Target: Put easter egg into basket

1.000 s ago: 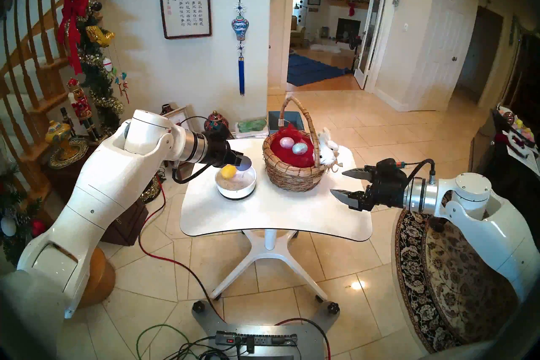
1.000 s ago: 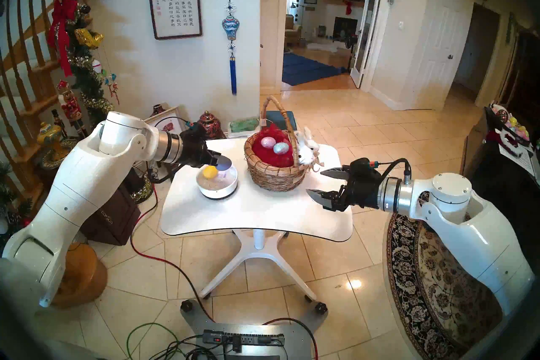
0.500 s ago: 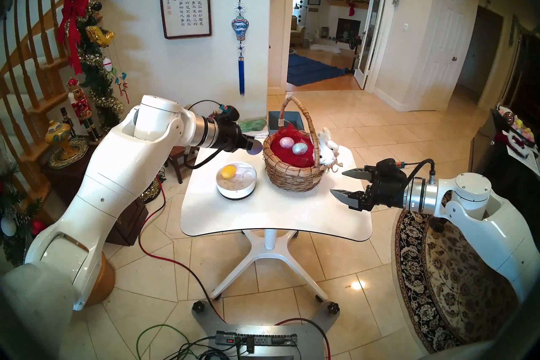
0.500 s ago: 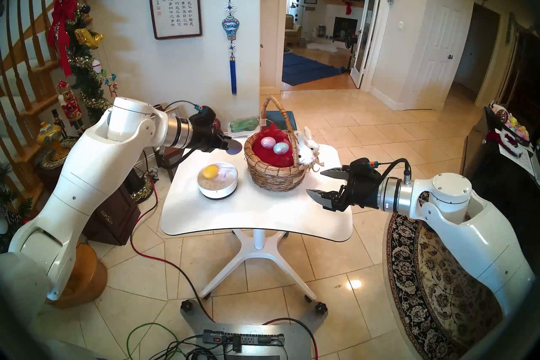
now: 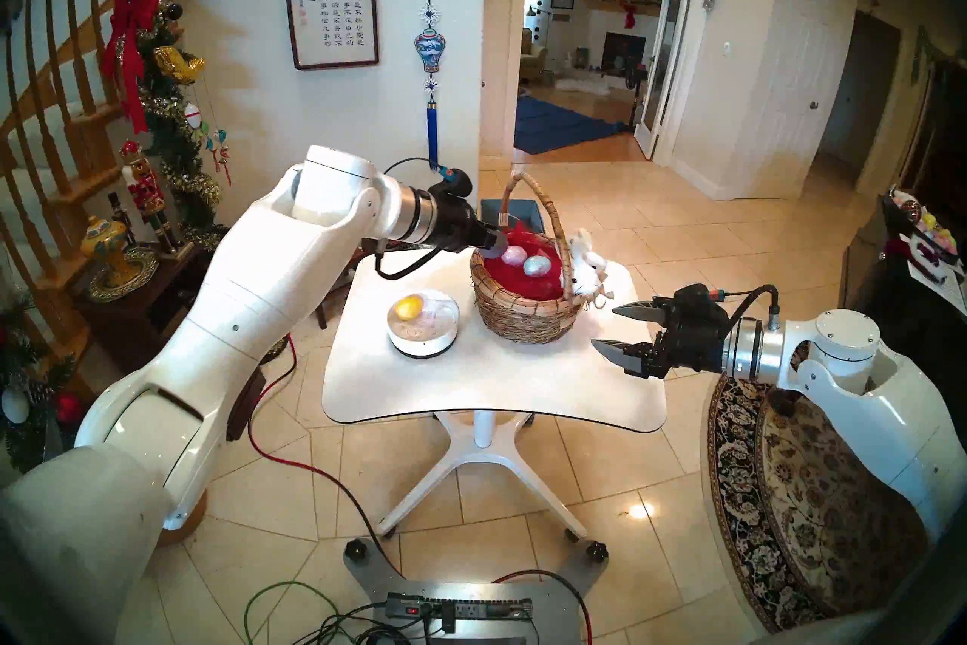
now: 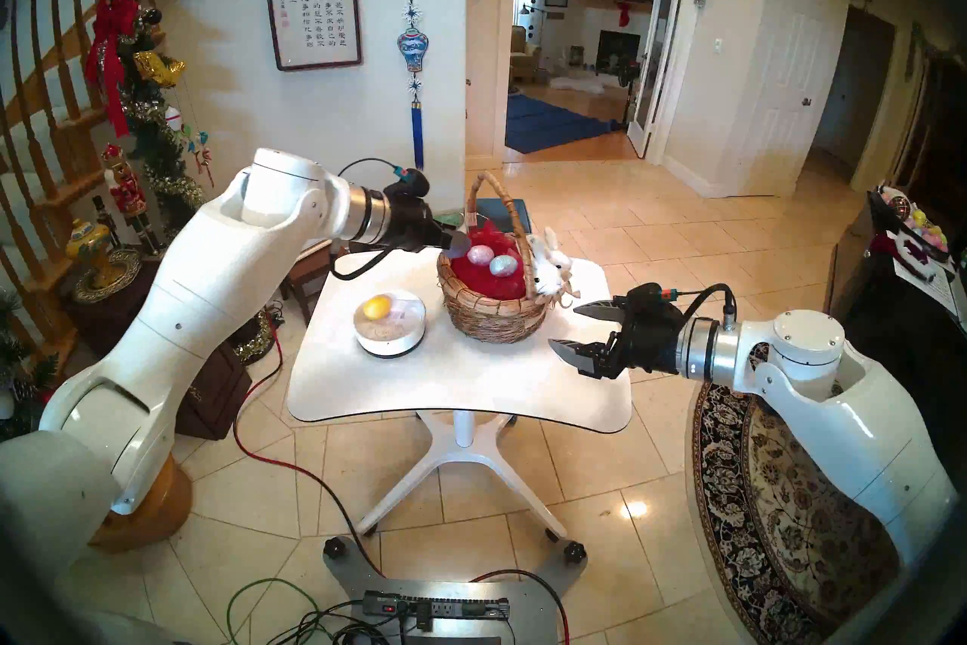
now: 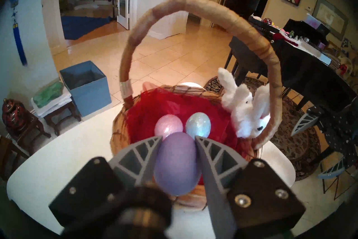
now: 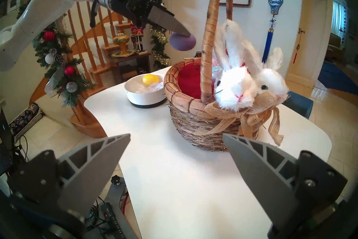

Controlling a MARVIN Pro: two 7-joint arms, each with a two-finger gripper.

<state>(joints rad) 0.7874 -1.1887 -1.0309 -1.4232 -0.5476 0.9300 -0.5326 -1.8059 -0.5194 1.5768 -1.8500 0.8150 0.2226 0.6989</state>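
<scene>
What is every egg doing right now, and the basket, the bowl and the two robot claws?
purple egg: held in the air, at the basket's rim
left gripper: shut on the purple egg
right gripper: open, empty, beside the basket
basket: upright on the table
pink egg: lying in the basket
blue egg: lying in the basket, beside the pink egg
yellow egg: lying in the white bowl
white bowl: upright on the table

From the head view the left claw (image 5: 491, 245) mostly hides the purple egg (image 5: 493, 253).

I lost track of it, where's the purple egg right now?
In the left tool, the purple egg hangs over the basket's near-left rim, beside the pink egg.
</scene>
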